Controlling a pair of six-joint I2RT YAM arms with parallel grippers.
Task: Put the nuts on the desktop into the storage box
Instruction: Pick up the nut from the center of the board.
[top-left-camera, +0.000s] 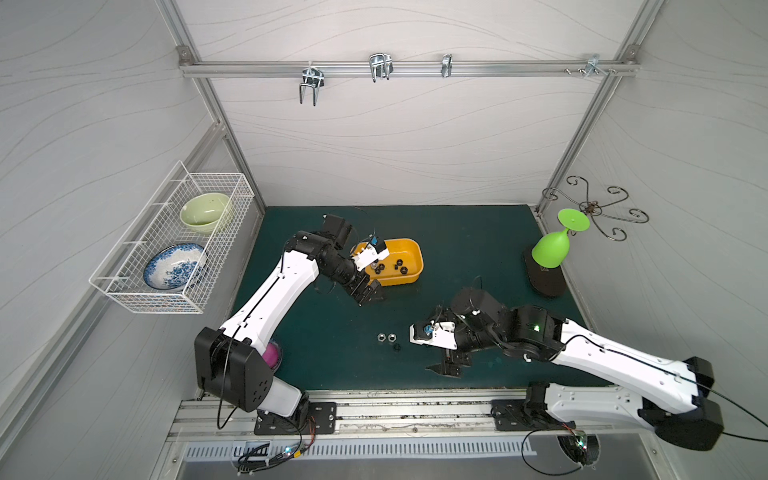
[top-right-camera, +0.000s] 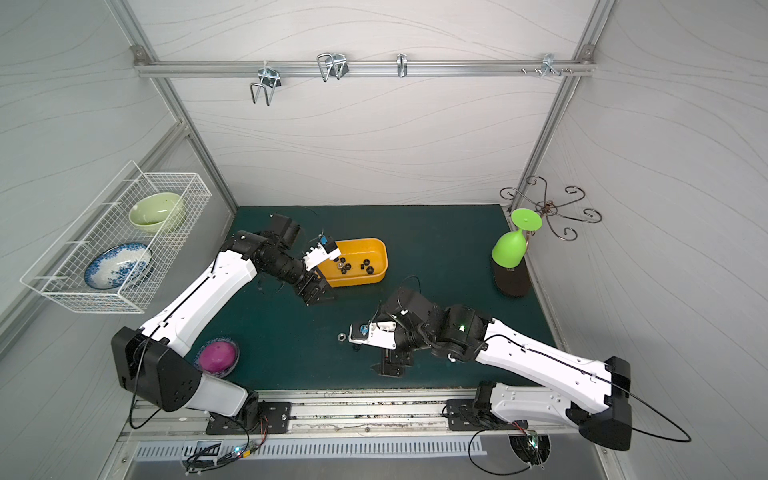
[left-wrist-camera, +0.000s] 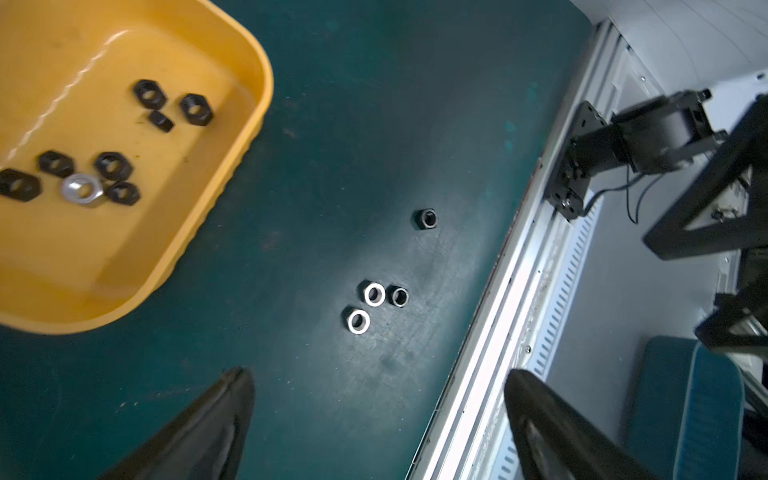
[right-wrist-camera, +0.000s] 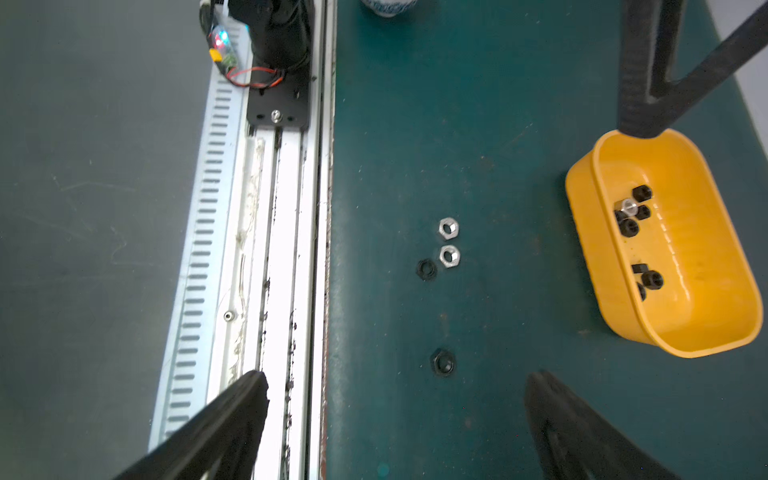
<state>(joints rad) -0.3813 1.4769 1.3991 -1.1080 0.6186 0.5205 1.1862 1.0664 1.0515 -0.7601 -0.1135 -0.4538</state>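
We find the box (left-wrist-camera: 137, 249), nearer the desktop's (left-wrist-camera: 332, 124) back edge, holding seven black nuts (left-wrist-camera: 113, 165) and one silver nut (left-wrist-camera: 82, 189). Four loose nuts (left-wrist-camera: 375, 294) lie near the front edge. The left gripper (left-wrist-camera: 378, 376) and right gripper (right-wrist-camera: 397, 379) gape wide, empty.

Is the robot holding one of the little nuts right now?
No, nothing is held. The left gripper and the right gripper are both open and empty. Four nuts lie loose on the desktop.

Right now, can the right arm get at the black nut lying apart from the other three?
Probably yes. The right gripper is open, and that black nut lies on bare desktop just ahead of it, with nothing between.
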